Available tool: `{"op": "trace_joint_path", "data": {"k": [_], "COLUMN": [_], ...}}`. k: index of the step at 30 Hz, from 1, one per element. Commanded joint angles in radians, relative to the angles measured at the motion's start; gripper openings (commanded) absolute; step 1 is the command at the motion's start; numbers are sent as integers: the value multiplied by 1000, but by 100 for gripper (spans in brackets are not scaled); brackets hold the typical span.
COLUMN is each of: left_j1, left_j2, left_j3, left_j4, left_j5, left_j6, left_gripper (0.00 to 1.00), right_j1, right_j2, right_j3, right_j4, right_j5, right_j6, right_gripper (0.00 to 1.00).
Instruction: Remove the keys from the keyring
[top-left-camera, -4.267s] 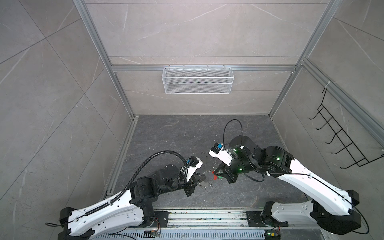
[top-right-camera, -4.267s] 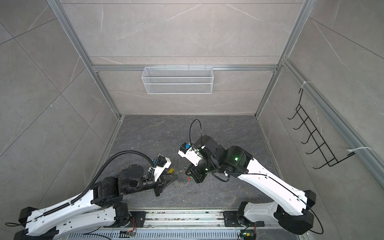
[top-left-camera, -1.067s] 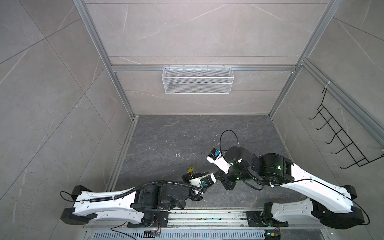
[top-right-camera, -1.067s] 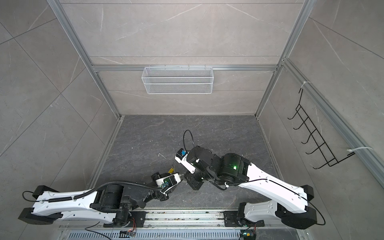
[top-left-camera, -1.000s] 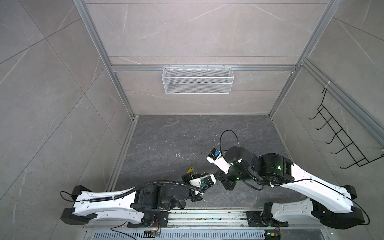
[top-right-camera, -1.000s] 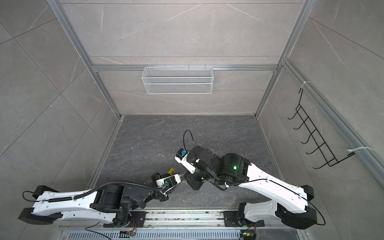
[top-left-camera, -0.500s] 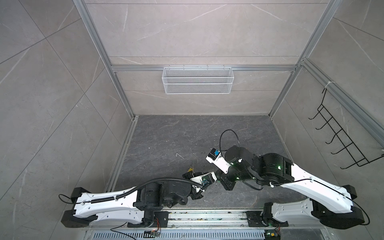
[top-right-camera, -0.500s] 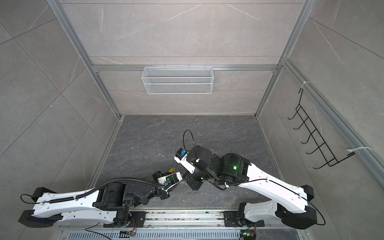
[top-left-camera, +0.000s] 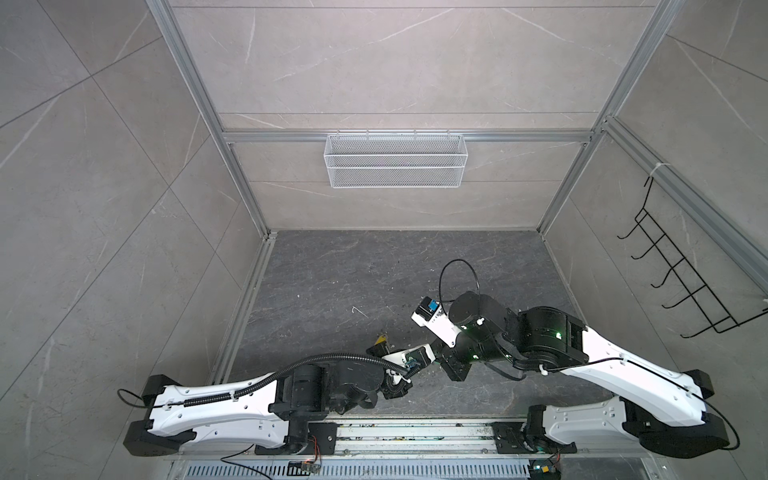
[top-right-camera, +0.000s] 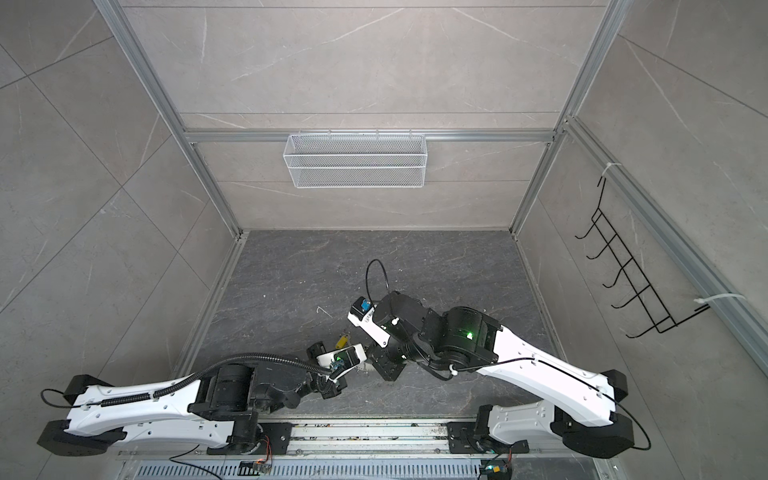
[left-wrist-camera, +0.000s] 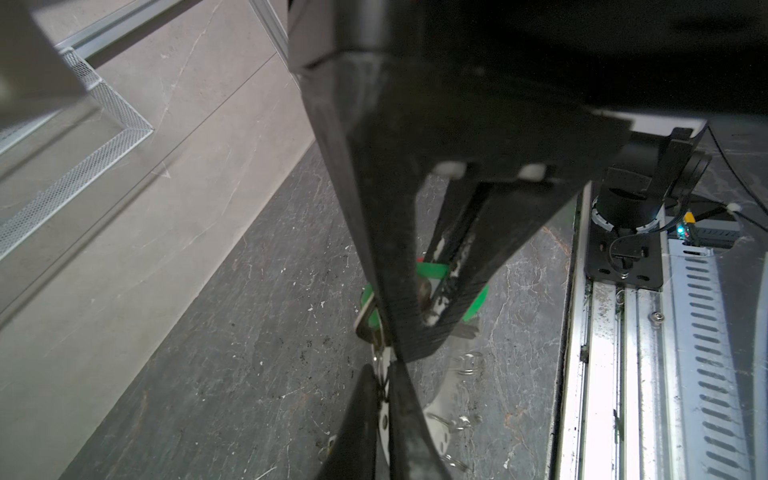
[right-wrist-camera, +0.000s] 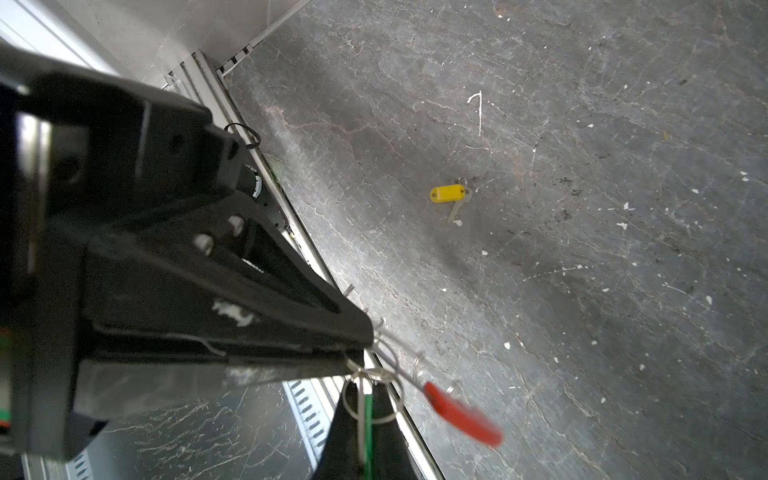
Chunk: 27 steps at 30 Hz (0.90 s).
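- Two sets of fingertips meet almost tip to tip, low over the front of the dark marbled floor (right-wrist-camera: 582, 257).
- The right gripper (right-wrist-camera: 365, 388) is clenched on the green-tagged key (right-wrist-camera: 368, 415). Its tag shows edge-on as a thin green strip between the dark fingers, with a sliver of silver metal beside it.
- A silver split ring (right-wrist-camera: 388, 415) loops around those fingertips.
- The left gripper (right-wrist-camera: 366, 348) is pinched tight on the keyring (right-wrist-camera: 397, 365). This is a thin grey wire that runs out from the gripper's tip to a curved red sleeve (right-wrist-camera: 463, 417), which is blurred and hangs clear of the floor.
- Smaller split rings (right-wrist-camera: 419, 359) sit along that wire.
- In the left wrist view, the right gripper's fingers (left-wrist-camera: 386, 249) carry white scuffs on their inner faces. Green plastic shows behind and between them, but its outline is hidden.
- The yellow-tagged key (right-wrist-camera: 448, 194) lies flat on the floor, off the keyring and well apart from both grippers.
- Its tag is a bright yellow oblong with rounded ends and a small hole at one end. A short silver blade angles out from the other end. Any label on the tag is too small to read.
- In both top views the yellow-tagged key (top-left-camera: 380, 340) (top-right-camera: 341, 341) lies just behind the left arm's wrist, near the front rail (top-left-camera: 415, 434).
- A white wire basket (top-left-camera: 395, 160) hangs on the back wall, and a black hook rack (top-left-camera: 685, 291) hangs on the right wall.
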<state>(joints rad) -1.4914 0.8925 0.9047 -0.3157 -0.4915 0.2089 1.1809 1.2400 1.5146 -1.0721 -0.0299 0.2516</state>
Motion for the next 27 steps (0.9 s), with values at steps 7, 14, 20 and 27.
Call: {"op": "trace_joint_path", "data": {"k": [7,14,20,27], "left_j1": [1,-1,-2,-2], "left_j2": [-22,-50,-70,-90], "left_j3": [18,16,16,3], "left_j4": [18,4,9,24], "left_j5": [15,62,105,77], "left_j6": [-10,-17,-25,-39], "left_gripper": [0,0,0,0], "right_j1": [8,-57,-155,-191], "right_j2": [-10,-41,-72,-71], "right_j3": [-26,-85,-140,-154], "right_j4": [32,31,54,55], "right_j5": [-12,-72,-191,-234], "right_j6": [20,12,22,22], "right_gripper": [0,0,0,0]}}
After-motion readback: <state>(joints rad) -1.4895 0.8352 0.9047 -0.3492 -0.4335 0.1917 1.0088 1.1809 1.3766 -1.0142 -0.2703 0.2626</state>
